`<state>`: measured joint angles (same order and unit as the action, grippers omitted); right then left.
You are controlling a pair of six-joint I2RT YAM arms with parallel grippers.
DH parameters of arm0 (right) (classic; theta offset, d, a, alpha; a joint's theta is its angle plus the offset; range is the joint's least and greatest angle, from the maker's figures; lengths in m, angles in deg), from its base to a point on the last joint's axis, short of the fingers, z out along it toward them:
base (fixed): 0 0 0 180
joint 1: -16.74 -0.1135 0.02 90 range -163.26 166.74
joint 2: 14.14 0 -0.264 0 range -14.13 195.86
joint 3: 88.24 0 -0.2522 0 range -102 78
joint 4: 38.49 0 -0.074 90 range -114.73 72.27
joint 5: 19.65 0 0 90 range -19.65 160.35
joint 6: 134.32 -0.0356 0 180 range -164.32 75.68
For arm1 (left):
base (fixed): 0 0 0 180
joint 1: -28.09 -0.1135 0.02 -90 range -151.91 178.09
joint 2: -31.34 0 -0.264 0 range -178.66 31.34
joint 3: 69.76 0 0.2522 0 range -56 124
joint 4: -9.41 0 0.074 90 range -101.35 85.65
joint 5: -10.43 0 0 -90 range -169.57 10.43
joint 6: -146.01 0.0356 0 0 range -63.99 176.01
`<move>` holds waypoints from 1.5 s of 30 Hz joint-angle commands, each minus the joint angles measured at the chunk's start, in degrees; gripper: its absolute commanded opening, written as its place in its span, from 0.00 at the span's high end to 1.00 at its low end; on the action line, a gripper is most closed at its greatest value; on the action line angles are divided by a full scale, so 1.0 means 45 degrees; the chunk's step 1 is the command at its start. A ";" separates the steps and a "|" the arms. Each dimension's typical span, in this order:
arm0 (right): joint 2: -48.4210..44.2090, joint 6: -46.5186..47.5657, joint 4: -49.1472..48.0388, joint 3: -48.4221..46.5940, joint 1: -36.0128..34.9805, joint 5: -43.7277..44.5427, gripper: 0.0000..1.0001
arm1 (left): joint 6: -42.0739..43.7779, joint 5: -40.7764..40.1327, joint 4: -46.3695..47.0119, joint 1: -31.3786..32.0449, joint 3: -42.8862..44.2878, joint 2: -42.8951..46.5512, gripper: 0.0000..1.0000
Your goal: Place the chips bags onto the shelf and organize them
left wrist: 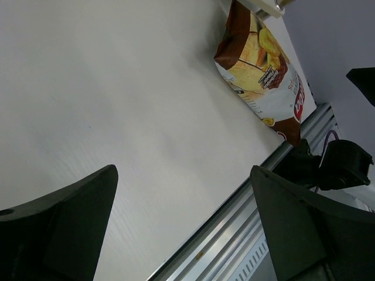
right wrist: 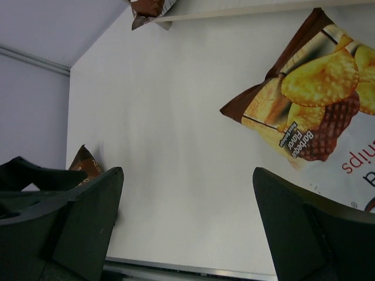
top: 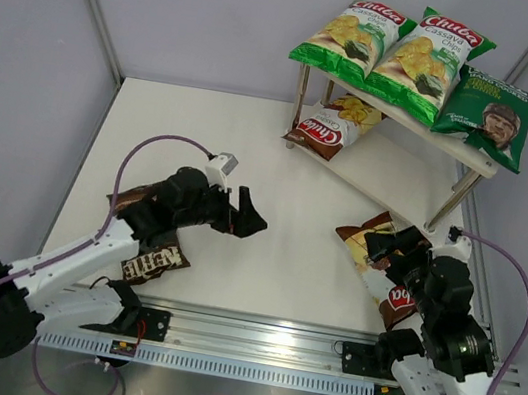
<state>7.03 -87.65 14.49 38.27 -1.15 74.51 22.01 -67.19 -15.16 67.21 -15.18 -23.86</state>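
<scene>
Left gripper (left wrist: pixel 183 175) fingers fill the foreground of the left wrist view, spread wide with nothing between them. The right gripper (right wrist: pixel 187 175) is likewise released and empty.

Shelf (top: pixel 390 173) status: the upper board carries a green Chuba bag (top: pixel 350 32), its green twin (top: pixel 426 63) and the portrait bag (top: pixel 491 116), which overhangs the right end. The lower board carries one brown-red Chuba bag (top: pixel 335 123) at its left; the remainder is bare.

Two bags lie on the desk (top: pixel 274 260): a second brown-red bag (right wrist: pixel 316 99) near the shelf's front post, beneath the right gripper, and the Kettle bag (top: pixel 157 261) under the left arm.

Assessment: the fifth pick is still ahead. The next move calls for the left gripper to reach over, clench on the second brown-red bag and carry it beside its match.

The left arm largely masks the Kettle bag. The right wrist view cuts off the second brown-red bag.
</scene>
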 commanded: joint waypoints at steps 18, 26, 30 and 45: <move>-0.1890 0.0098 0.3862 -0.2754 -0.0009 -0.0573 0.01 | 0.0680 0.4123 0.2209 0.1757 0.9540 -1.2691 0.01; -0.2731 0.0274 0.3979 -0.2637 -0.0009 -0.0867 0.00 | 0.0233 0.2660 0.3259 0.2343 1.0929 -1.5056 0.01; -0.3004 0.0313 0.4135 -0.2598 -0.0009 -0.0867 0.01 | -0.0139 0.3322 0.4335 0.2402 1.1299 -1.5857 0.01; -0.3024 0.0586 0.4194 -0.2794 -0.0028 -0.1218 0.01 | -0.2972 0.4827 0.9252 0.3046 1.0931 -1.7791 0.01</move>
<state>-6.50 -86.14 33.70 26.54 -1.15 69.64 12.02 -48.26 14.72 79.10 34.50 -103.16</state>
